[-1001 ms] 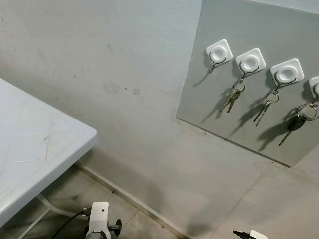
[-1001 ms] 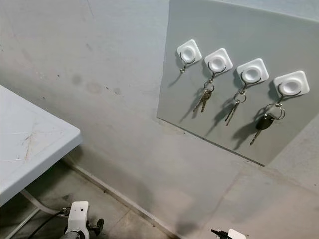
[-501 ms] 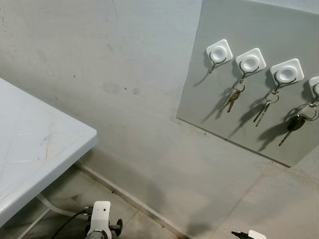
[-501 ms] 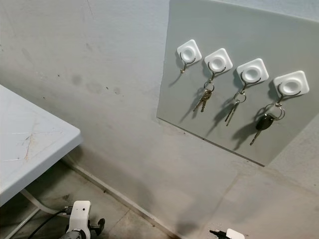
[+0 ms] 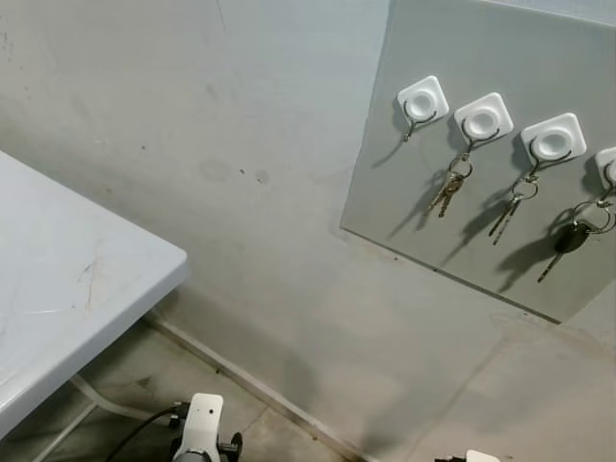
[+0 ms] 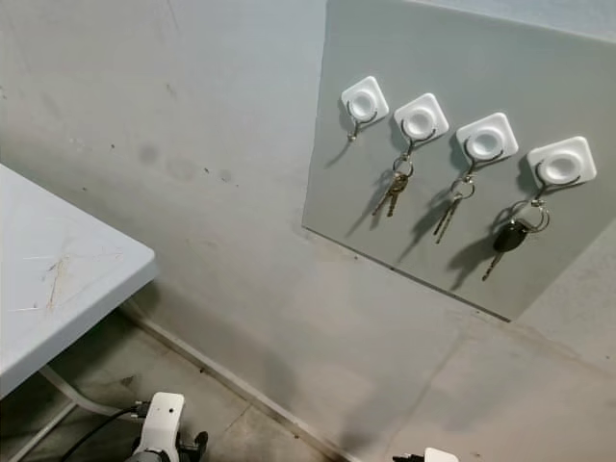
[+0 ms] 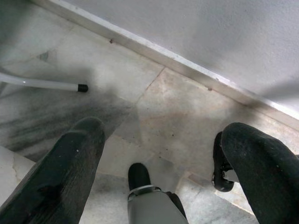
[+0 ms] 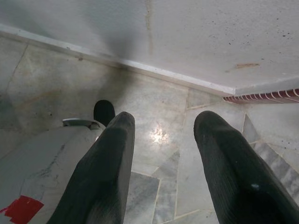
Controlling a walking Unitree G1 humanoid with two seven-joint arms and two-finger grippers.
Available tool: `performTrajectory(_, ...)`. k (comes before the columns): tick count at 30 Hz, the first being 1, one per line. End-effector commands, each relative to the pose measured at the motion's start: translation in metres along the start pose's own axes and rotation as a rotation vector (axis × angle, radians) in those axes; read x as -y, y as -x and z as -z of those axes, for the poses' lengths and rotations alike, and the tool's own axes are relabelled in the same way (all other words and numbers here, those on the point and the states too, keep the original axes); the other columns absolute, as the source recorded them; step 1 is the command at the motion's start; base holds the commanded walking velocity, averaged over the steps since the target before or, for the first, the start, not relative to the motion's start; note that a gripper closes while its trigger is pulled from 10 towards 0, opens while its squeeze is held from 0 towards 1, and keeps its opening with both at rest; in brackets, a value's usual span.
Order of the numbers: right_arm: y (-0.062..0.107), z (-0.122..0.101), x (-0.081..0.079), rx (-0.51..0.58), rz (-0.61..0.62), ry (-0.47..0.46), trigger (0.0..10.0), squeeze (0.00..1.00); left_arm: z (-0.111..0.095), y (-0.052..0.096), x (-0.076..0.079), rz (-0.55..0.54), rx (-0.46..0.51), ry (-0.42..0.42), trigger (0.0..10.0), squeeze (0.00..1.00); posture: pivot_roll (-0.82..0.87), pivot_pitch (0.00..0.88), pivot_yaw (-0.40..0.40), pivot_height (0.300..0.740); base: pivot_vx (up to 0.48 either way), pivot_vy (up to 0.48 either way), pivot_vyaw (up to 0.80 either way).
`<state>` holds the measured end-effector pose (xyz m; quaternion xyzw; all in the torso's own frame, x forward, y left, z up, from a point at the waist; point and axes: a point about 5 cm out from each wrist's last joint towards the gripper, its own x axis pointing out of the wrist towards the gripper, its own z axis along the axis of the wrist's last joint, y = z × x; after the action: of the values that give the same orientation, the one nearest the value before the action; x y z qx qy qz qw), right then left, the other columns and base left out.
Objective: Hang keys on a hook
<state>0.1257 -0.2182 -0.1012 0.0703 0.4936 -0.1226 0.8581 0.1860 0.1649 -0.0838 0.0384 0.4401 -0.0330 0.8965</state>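
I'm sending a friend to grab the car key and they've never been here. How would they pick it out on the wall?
Find the grey board fixed to the wall, with a row of four white square hooks. The car key hangs from the hook at the right end. Unlike the two plain metal key bunches on the middle hooks, it has a bulky black head, and the left end hook is bare.

Even soft light, sharp focus, keys (image 6: 396, 188) cast down-left shadows, floor glare (image 8: 159, 136)

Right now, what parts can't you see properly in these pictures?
- Fourth hook, left eye view: cut off by the picture's right edge.
- Teeth of the black-headed key, right eye view: too small to make out.
- White table, both eye views: its far side runs past the left edge.
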Motion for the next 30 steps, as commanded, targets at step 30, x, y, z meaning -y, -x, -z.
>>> performTrajectory(30, 0.0011, 0.0050, 0.0007, -0.011, 0.003, 0.011, 10.0, 0.00, -0.0019, -0.0003, 0.0004, 0.000, 0.009, -0.010, 10.0, 0.00, -0.01, 0.000, -0.067, 0.740, 0.000, 0.000, 0.00)
